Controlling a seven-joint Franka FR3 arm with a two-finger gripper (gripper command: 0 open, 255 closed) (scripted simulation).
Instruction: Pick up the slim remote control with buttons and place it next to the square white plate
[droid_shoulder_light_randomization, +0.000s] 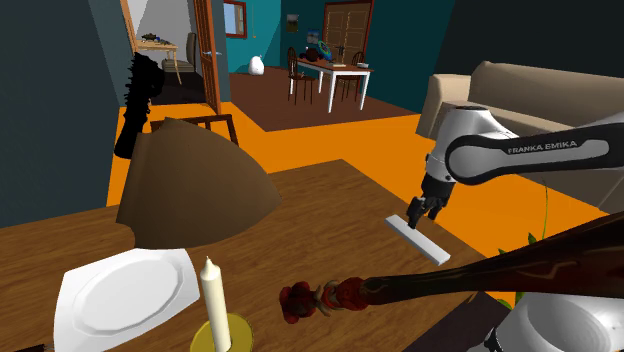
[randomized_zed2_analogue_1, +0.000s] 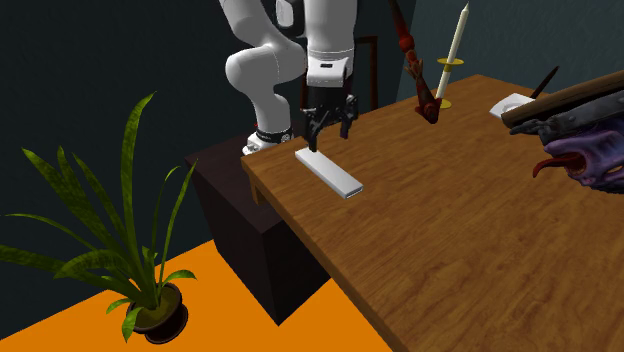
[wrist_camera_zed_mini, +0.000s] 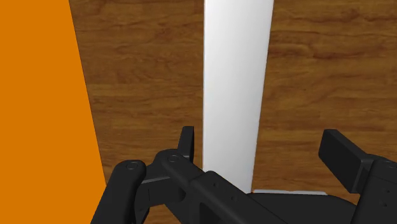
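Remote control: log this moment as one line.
gripper open | straddling remote end, not clasped | remote flat on table | away from plate

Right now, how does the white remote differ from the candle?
The remote lies flat near the table edge; the candle stands upright in a yellow holder. The remote is a flat white slab; the candle a cream round stick. Both are long and slim.

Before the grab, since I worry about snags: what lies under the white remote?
The remote lies flat on the wooden table, bare wood around it. The open gripper covers one end; its underside is hidden.
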